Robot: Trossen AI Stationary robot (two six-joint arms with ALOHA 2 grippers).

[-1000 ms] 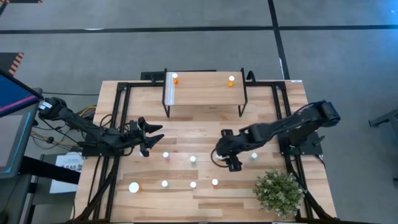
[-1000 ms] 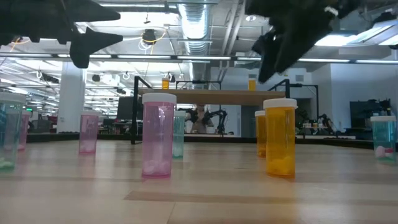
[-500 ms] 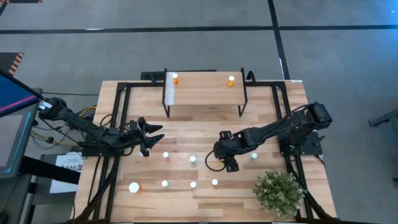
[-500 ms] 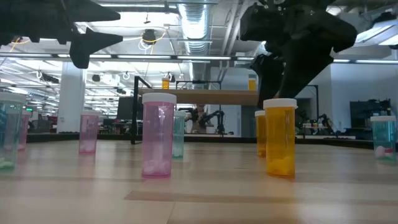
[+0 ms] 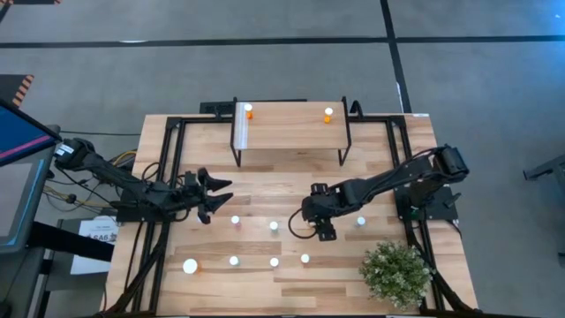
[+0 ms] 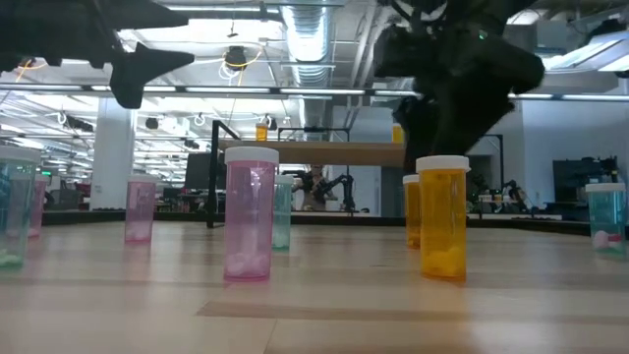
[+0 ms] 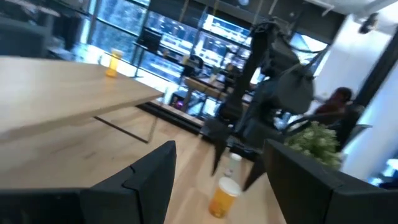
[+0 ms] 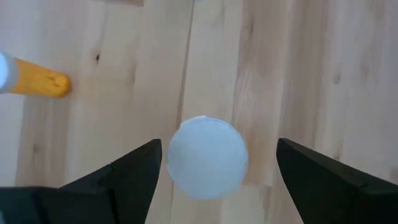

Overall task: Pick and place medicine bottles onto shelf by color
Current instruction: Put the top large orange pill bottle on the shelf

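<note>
Hovering with fingers (image 8: pixel 134 177) spread wide, right gripper (image 8: pixel 214 180) over a white-capped medicine bottle (image 8: pixel 207 157) standing on the table (image 8: pixel 298 74) centred between both fingers, untouched, an orange bottle (image 8: pixel 34 82) standing off beyond one finger, left gripper (image 5: pixel 214 196) waiting well apart, fingers spread, grasping nothing.

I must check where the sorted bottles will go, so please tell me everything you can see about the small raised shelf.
The shelf is a small light-wood platform on thin black legs, standing level at the far middle of the table. A white strip runs along its short edge on the left arm's side. Two orange bottles stand on it, one near each far corner. Nothing else touches it.
</note>
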